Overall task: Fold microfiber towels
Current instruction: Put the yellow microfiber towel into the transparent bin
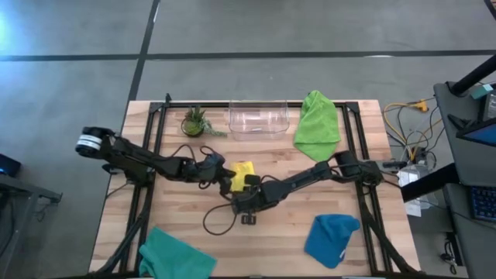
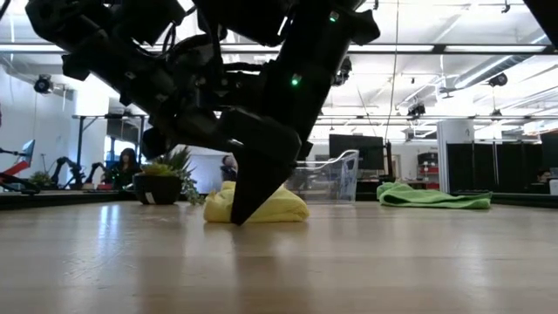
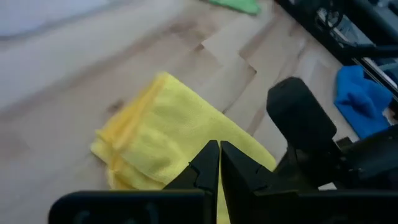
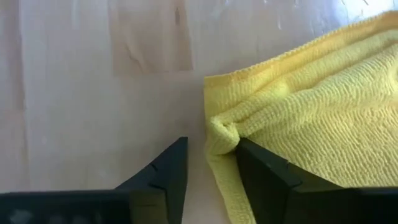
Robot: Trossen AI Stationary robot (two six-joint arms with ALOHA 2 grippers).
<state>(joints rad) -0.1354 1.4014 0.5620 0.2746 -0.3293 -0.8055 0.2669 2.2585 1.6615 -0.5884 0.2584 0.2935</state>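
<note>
A yellow towel (image 1: pixel 243 172) lies folded at the middle of the table. My left gripper (image 3: pixel 219 152) is shut, with its tips over the towel's left edge. My right gripper (image 4: pixel 211 163) comes from the right, points steeply down and stands open at the towel's near corner. One of its fingers is over the cloth and the other is over bare wood. A lime green towel (image 1: pixel 318 124) lies crumpled at the far right, a blue towel (image 1: pixel 332 239) at the near right and a teal towel (image 1: pixel 174 256) at the near left edge. My left gripper hangs shut over the yellow towel; I cannot tell whether its tips touch the cloth. My right gripper has one fingertip (image 4: pixel 252 155) on the towel's corner, from above and slanting. The cloth is puckered into a small fold (image 4: pixel 222 132) just ahead of that tip. The hem (image 4: pixel 216 177) runs between the fingers, and the towel lies on the table.
A small potted plant (image 1: pixel 195 122) and a clear plastic bin (image 1: pixel 258 118) stand at the far edge behind the towel. A black frame (image 1: pixel 358 155) runs along the table's sides. Bare wood (image 1: pixel 271 248) lies between the teal and blue towels.
</note>
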